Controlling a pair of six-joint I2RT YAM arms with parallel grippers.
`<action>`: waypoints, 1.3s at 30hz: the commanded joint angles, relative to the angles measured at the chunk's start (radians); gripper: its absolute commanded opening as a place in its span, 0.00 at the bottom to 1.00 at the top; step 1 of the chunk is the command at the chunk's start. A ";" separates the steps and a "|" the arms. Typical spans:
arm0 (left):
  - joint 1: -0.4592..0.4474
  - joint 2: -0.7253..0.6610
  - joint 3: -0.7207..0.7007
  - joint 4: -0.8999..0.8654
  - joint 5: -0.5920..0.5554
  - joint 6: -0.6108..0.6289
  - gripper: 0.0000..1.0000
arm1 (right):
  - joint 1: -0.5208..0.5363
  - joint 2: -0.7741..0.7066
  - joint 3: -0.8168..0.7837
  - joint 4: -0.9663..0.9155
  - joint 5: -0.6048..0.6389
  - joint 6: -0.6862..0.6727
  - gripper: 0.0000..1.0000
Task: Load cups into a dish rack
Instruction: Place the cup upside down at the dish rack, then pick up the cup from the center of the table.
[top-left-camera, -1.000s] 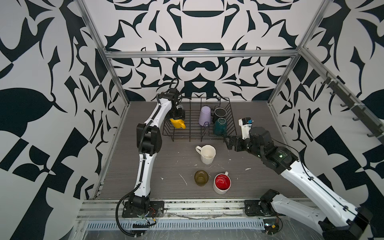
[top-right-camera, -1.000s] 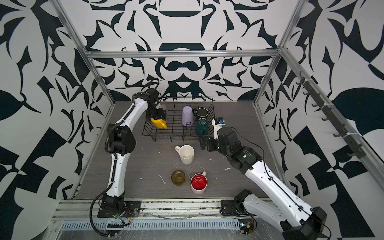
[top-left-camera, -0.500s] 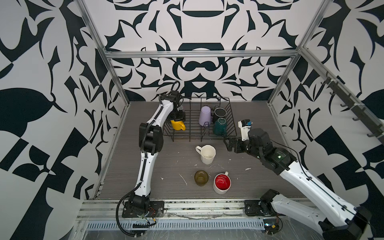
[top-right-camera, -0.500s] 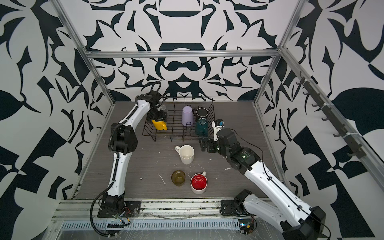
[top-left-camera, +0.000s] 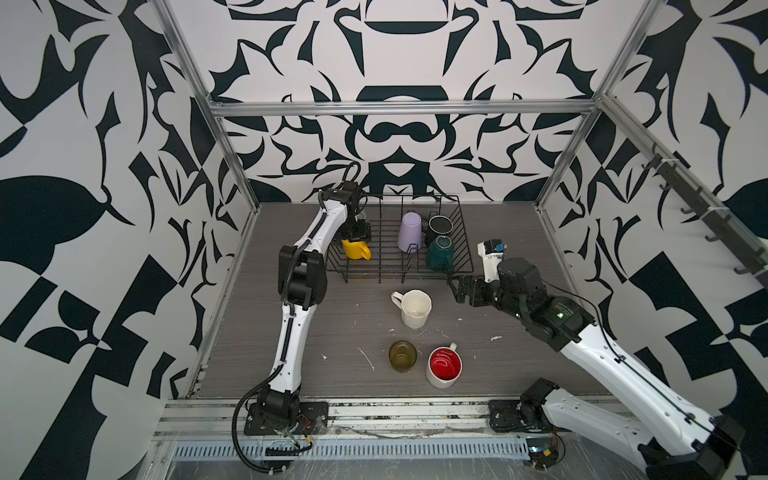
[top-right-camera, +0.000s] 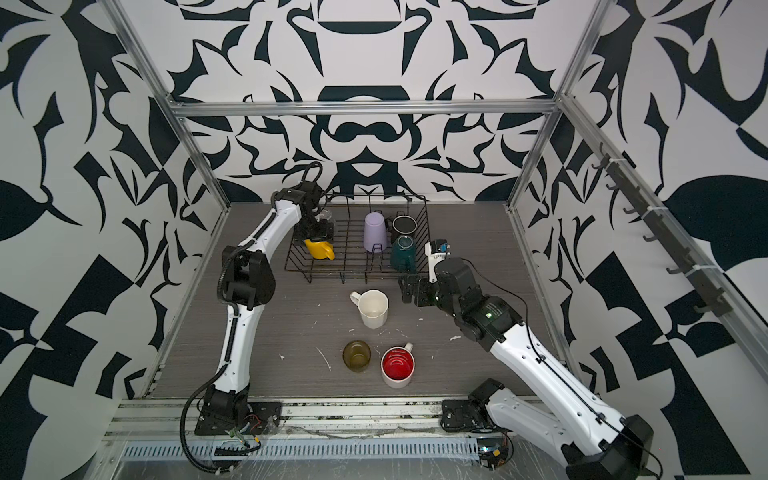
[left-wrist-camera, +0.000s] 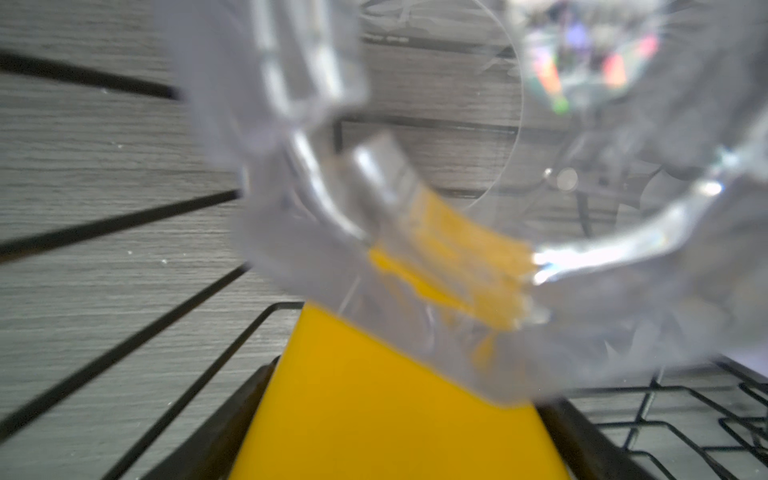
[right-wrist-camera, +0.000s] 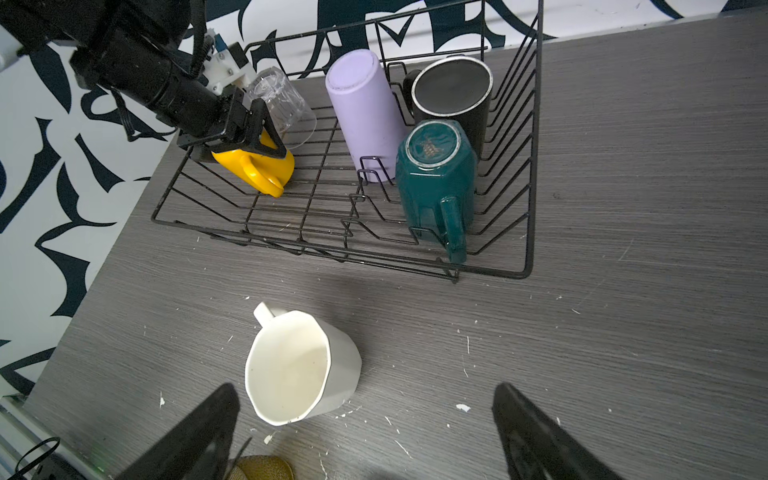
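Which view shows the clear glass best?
The right wrist view: the clear glass sits nearly whole and sharp in a corner of the dish rack. The left wrist view is too close and blurred; both top views show a glimpse beside the left arm.

A black wire dish rack (top-left-camera: 382, 239) stands at the table's (top-left-camera: 519, 257) far edge. A lilac tumbler (top-left-camera: 409, 230), black mug (top-left-camera: 439, 226) and dark-green mug (top-left-camera: 439, 254) sit upside down toward its right end. A tipped yellow mug (top-left-camera: 353, 248) and tilted clear glass (right-wrist-camera: 280, 104) are at its left. A white faceted mug (top-left-camera: 415, 309), olive-brown glass (top-left-camera: 402, 356) and red-lined white mug (top-left-camera: 444, 368) stand upright nearer the front edge.
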 joint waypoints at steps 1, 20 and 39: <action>0.002 -0.035 -0.011 -0.001 -0.010 0.000 0.89 | -0.004 -0.004 0.004 0.023 -0.004 0.007 0.97; 0.002 -0.171 -0.056 0.026 -0.013 0.008 0.99 | -0.004 0.065 0.049 -0.034 -0.008 -0.009 0.94; 0.003 -0.764 -0.589 0.523 -0.245 0.076 0.99 | 0.073 0.250 0.185 -0.167 -0.060 -0.003 0.80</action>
